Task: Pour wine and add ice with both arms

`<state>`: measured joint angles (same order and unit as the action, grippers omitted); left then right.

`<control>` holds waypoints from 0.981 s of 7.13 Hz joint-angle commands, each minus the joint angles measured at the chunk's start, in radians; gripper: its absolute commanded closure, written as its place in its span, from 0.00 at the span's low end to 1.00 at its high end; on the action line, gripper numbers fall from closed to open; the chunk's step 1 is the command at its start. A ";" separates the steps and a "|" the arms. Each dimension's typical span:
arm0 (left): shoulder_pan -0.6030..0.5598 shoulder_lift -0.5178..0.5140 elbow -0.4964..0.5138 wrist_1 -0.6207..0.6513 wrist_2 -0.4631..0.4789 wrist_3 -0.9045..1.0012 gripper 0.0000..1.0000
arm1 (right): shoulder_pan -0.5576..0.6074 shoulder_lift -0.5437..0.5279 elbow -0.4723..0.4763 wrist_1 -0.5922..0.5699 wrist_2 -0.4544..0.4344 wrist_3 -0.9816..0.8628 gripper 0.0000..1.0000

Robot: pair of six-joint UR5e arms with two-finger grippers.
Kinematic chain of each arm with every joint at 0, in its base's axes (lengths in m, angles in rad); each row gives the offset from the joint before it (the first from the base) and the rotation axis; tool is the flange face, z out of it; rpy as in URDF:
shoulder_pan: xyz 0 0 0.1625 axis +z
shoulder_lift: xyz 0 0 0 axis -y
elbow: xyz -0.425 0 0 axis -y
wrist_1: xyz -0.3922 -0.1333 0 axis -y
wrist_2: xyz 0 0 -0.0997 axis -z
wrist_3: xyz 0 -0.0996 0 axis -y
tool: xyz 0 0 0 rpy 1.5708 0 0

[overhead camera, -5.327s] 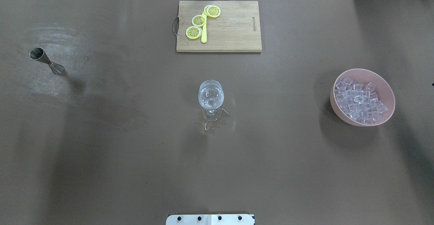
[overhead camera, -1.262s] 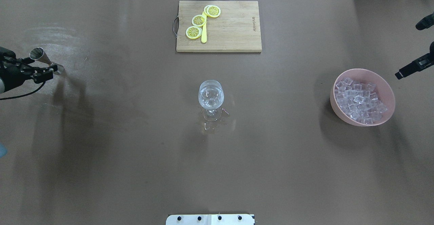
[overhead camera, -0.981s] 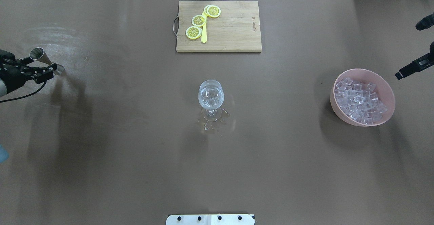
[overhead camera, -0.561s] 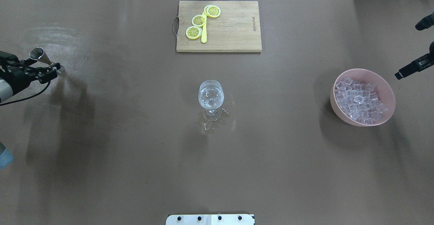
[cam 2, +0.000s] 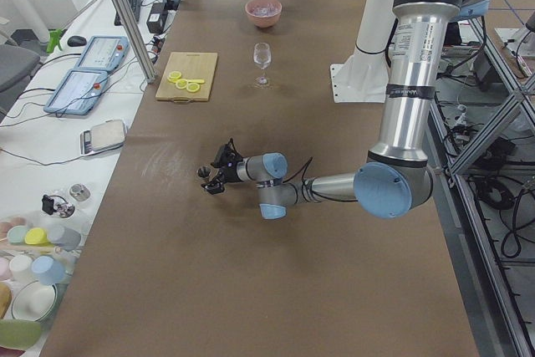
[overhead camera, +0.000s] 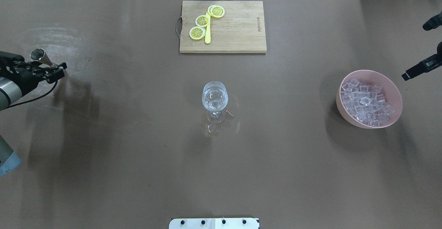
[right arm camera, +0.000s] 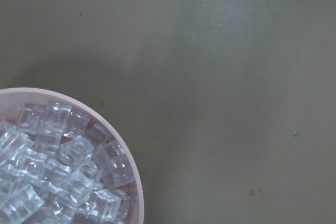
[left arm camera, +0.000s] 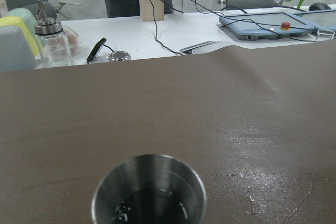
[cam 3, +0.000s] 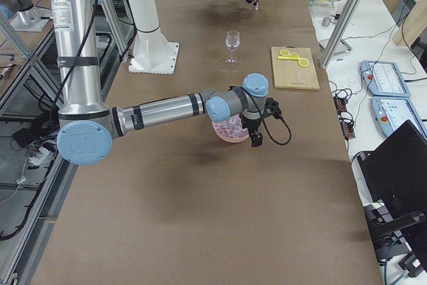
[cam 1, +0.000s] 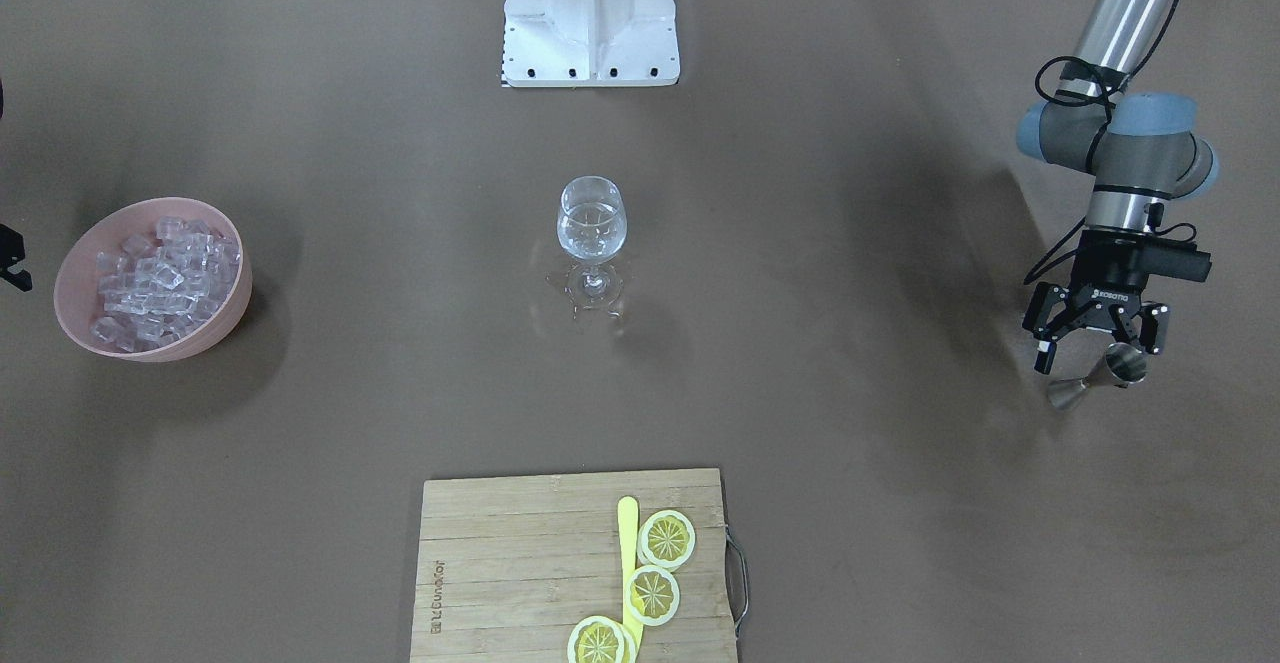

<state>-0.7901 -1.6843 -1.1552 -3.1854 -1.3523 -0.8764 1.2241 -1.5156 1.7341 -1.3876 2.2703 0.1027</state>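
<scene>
The ice (overhead camera: 366,103) sits heaped in the pink bowl (overhead camera: 340,108), well off to the robot's right of the wine glass (overhead camera: 214,97). My right gripper (overhead camera: 414,53) hangs just past the bowl, on the side away from the glass, jaws spread wide and empty. Well off on the glass's other side, the left gripper (cam 1: 1100,348) is down at the steel jigger (cam 1: 1122,368), jaws open. I cannot tell whether the fingers touch it. Beyond the glass from the robot lies the cutting board (overhead camera: 238,32) with lemon slices (overhead camera: 202,20).
</scene>
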 commanded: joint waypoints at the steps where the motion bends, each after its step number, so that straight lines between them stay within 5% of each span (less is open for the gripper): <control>1: 0.002 -0.005 0.012 0.004 -0.004 -0.012 0.05 | 0.000 0.002 0.001 -0.001 0.000 0.000 0.00; 4: 0.002 0.006 0.012 0.002 -0.007 -0.012 0.34 | 0.000 0.005 0.001 0.001 0.000 0.000 0.00; 6: 0.002 0.009 0.011 0.001 -0.008 -0.035 0.79 | 0.000 0.005 0.001 0.001 0.000 0.000 0.00; 7: 0.002 0.003 0.005 -0.001 -0.007 -0.070 0.87 | 0.000 0.003 0.001 0.001 0.000 0.000 0.00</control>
<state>-0.7885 -1.6775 -1.1452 -3.1848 -1.3602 -0.9116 1.2241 -1.5113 1.7349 -1.3867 2.2703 0.1028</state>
